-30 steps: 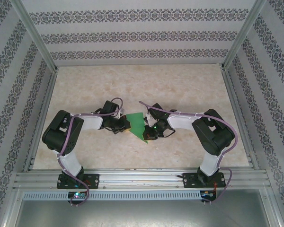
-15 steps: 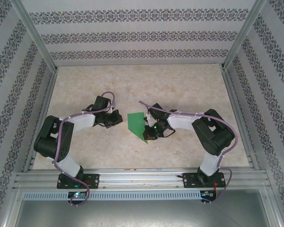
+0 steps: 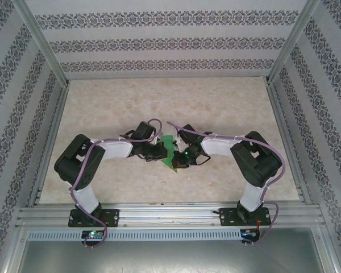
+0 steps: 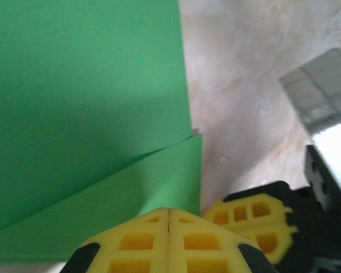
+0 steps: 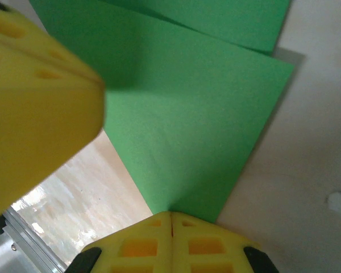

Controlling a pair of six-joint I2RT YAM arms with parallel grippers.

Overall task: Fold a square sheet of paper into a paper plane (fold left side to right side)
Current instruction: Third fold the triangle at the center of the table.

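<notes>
Near rail: We find a ribbed aluminium rail across the near edge, with both arm bases bolted to it.
Arms: Elbows point outward and forearms turn inward, so the two wrists meet near mid-table.
Table: The table is pale beige with a marbled pattern and a slightly glossy finish. The wrist views show faint veining and a few small specks.
Left gripper: The left gripper is fully closed, its yellow fingertips meeting at a tight seam. They sit against the paper's edge. We cannot tell whether they pinch it or merely press on it.
Right gripper: The right gripper is likewise fully closed. A corner of the paper runs right up to the seam of its fingertips. We cannot confirm that it grips the paper.
Paper: The paper is bright green, with one layer overlapping another along a slanted edge. It lies near mid-table between the two grippers, largely covered by them from above.
Walls: Striped wallpaper with dark floral bands covers the walls on three sides.
Posts: Aluminium posts rise at the far corners.
</notes>
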